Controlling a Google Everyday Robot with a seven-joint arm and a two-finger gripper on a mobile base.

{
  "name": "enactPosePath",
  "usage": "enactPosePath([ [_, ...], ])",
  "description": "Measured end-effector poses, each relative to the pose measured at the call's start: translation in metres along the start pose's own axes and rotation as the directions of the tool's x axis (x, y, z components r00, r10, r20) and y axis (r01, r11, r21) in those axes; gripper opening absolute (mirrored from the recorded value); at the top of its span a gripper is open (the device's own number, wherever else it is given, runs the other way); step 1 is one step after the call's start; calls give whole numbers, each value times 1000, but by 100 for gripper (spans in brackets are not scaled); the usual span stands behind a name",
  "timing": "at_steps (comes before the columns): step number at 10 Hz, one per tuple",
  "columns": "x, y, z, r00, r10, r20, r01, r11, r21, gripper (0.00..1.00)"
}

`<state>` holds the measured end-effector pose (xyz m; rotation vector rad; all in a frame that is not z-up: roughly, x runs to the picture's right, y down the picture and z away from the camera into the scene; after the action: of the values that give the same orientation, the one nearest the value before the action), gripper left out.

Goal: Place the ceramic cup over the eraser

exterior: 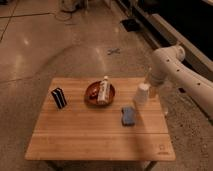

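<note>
Cup (142,94): plain white, tapered, no handle; it sits at the right side of the tabletop (90,136), close to the right edge and in the farther half.
Cup axis: long axis vertical, standing upright, not tipped. Whether the mouth faces up or down cannot be told.
Cup look: smooth, pale and unmarked, the brightest thing on the wood, and taller than the pad beside it.
Eraser (59,97): small black block with a pale stripe down its side, standing on end near the left edge, well apart from the cup.
Bowl (93,96): round and reddish-brown, on the tabletop between eraser and cup, toward the far edge.
Bottle (104,90): white with a label, lying in the bowl, its cap pointing to the far edge.
Pad (128,116): flat and blue, lying on the wood just left of the cup and nearer the front edge.
Gripper (149,85): at the end of the white arm (172,67) that comes in from the right. It is just beside the cup's upper right side. How wide it stands, and whether it holds the cup, cannot be told.
</note>
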<state>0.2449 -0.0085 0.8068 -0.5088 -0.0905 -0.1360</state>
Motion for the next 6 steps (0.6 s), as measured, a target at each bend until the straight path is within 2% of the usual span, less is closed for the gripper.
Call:
enactPosePath([
  [4, 15, -34, 13, 999, -2, -38, 3, 1000, 19, 65],
  [6, 20, -41, 26, 999, 1, -46, 0, 1000, 6, 65],
])
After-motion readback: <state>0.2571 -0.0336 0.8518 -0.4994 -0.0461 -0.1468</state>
